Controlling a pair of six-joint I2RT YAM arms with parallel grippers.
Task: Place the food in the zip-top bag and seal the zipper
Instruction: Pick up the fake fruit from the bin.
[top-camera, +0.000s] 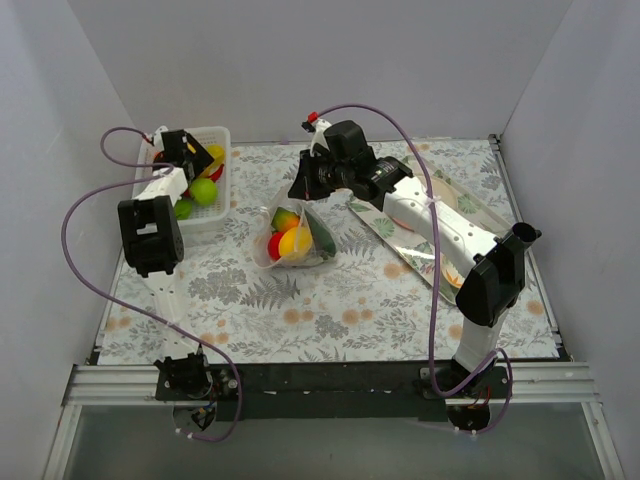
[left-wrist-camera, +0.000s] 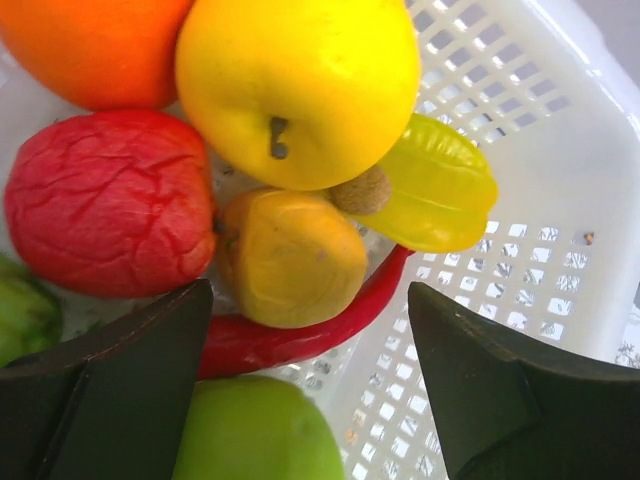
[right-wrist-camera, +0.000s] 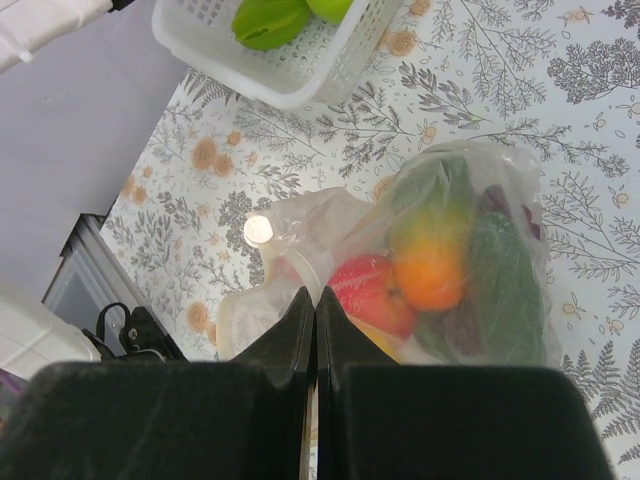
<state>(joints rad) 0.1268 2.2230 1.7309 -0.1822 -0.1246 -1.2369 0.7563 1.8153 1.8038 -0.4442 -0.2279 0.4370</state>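
The left arm (top-camera: 152, 235) and right arm (top-camera: 445, 228) share white links, black joint housings, looping purple cables (top-camera: 375, 108) and blunt matte black fingers (left-wrist-camera: 110, 400)

One white basket (left-wrist-camera: 560, 200) holds nine pieces: one orange fruit (left-wrist-camera: 90, 45), one yellow apple (left-wrist-camera: 300, 80), one wrinkled red fruit (left-wrist-camera: 110, 200), one yellow-brown piece (left-wrist-camera: 290, 255), one small brown ball (left-wrist-camera: 360, 190), one star fruit (left-wrist-camera: 440, 195), one red chilli (left-wrist-camera: 290, 340), one green apple (left-wrist-camera: 255, 430) and one darker green fruit (left-wrist-camera: 20, 305). One bag (right-wrist-camera: 300, 225) holds perhaps five pieces, blurred by the plastic, among them one red ball (right-wrist-camera: 365, 285), one orange ball (right-wrist-camera: 430, 275) and one cucumber (right-wrist-camera: 505, 290). There is one tray (top-camera: 470, 205).
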